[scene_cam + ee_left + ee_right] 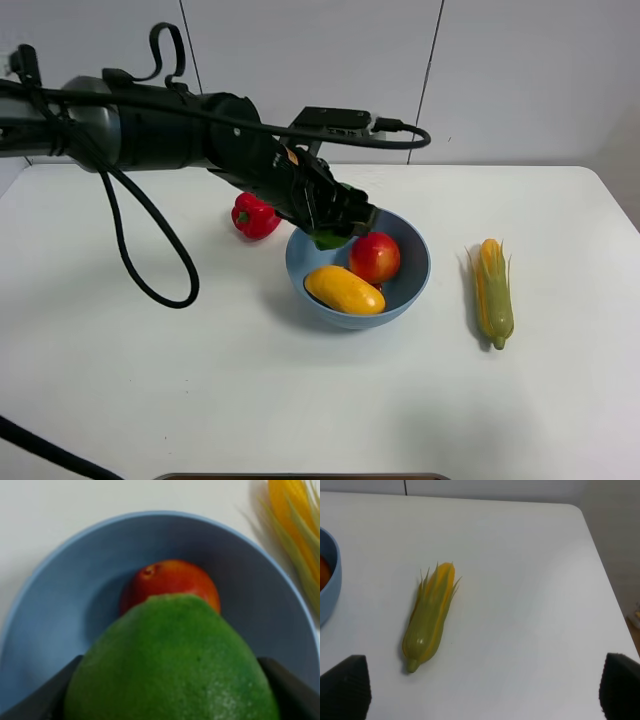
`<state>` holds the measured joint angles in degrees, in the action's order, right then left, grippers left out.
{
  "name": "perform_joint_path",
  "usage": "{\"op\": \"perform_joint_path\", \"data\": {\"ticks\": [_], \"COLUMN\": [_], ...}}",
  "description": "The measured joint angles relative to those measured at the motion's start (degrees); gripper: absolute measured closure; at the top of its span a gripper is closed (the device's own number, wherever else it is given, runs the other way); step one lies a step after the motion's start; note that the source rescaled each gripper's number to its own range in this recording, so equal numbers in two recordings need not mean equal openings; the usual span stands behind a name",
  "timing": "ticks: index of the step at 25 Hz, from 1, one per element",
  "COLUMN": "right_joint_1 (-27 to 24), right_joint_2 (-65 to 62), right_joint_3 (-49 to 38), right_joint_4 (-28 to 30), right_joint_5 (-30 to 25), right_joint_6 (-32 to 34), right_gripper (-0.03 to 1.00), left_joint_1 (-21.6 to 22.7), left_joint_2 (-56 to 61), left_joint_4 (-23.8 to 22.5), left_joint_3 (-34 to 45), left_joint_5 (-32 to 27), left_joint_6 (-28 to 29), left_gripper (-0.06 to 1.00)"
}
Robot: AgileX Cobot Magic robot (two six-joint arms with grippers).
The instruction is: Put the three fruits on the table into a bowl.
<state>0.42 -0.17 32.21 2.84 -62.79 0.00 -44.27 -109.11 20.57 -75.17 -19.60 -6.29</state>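
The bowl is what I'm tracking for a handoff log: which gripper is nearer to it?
Left. The left gripper is over the bowl, shut on the lime. The right gripper is off to the side, open above the table near the corn cob.

Fruits: three, namely one mango [344, 289], one apple [375, 257], one lime [329, 239]
Bowls: one light-blue bowl [412, 281]
Bell peppers: one [254, 216]
Corn cobs: one [493, 292]
Desks: one white desk [150, 380]
Pincers seen: two, the left pincer [345, 222] and the right pincer [480, 690]
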Motion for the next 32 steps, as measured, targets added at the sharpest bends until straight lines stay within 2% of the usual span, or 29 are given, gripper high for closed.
{"op": "perform_joint_path", "data": {"ticks": [6, 7, 8, 12, 13, 15, 20, 24, 32], "right_joint_1": [0.00, 0.00, 0.00, 0.00, 0.00, 0.00, 0.00, 0.00, 0.00], "right_joint_2": [0.00, 0.00, 0.00, 0.00, 0.00, 0.00, 0.00, 0.00, 0.00], "right_joint_3": [0.00, 0.00, 0.00, 0.00, 0.00, 0.00, 0.00, 0.00, 0.00], "right_joint_4": [0.00, 0.00, 0.00, 0.00, 0.00, 0.00, 0.00, 0.00, 0.00], "right_joint_5": [0.00, 0.00, 0.00, 0.00, 0.00, 0.00, 0.00, 0.00, 0.00], "right_joint_6": [0.00, 0.00, 0.00, 0.00, 0.00, 0.00, 0.00, 0.00, 0.00], "right_gripper": [0.19, 0.19, 0.19, 0.19, 0.19, 0.19, 0.19, 0.18, 0.19], "left_joint_1": [-0.68, -0.68, -0.68, -0.68, -0.68, -0.68, 0.94, 4.30, 15.11], "left_joint_2": [-1.84, -2.03, -2.04, -2.04, -2.04, -1.98, 0.21, 4.43, 13.55], "left_joint_4": [0.66, 0.48, 0.00, -2.83, -3.26, -3.84, -5.20, -9.01, -12.46], "left_joint_3": [0.00, 0.00, 0.00, 0.00, 0.00, 0.00, 0.00, 0.00, 0.00], "left_joint_5": [2.90, 2.95, 3.25, 3.72, 3.67, 3.40, -0.40, -6.13, -22.53], "left_joint_6": [0.00, 0.00, 0.00, 0.00, 0.00, 0.00, -0.17, -0.17, -0.17], "left_gripper": [0.94, 0.92, 0.81, 0.20, 0.10, 0.01, -0.03, -0.03, -0.03]}}
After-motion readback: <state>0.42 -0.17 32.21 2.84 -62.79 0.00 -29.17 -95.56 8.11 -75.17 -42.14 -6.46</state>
